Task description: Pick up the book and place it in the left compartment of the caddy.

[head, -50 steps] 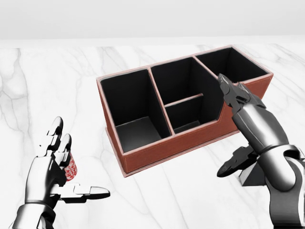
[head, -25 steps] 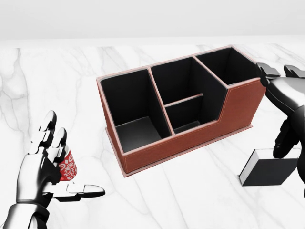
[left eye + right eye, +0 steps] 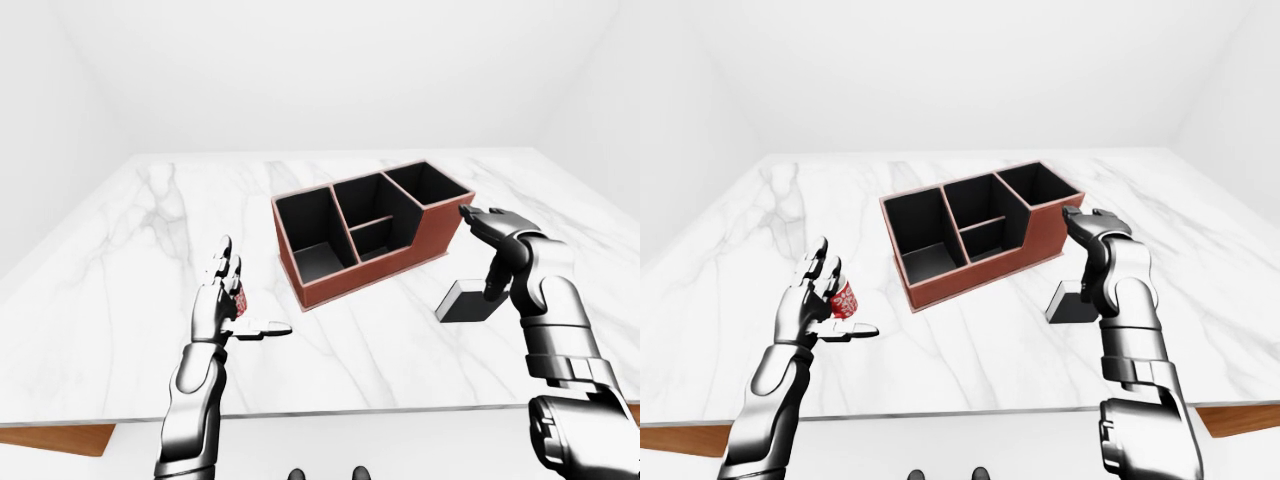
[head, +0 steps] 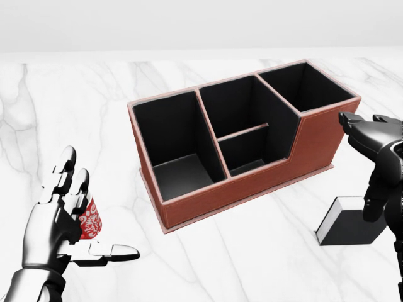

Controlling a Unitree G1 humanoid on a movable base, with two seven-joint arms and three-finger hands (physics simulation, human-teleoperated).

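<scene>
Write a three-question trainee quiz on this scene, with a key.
1. True or false: the book already sits inside the caddy.
2. What lies by the left hand? A) red patterned cup B) green bottle C) spoon
3. Fill in: the right hand is over the book with fingers ____.

Key: 1 false, it lies on the marble table, to the right of the caddy in the head view. 2 A. 3 open.

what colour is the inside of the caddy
Black inside the reddish-brown leather-look caddy, with a pale pinkish rim; the head view shows it best.
</scene>
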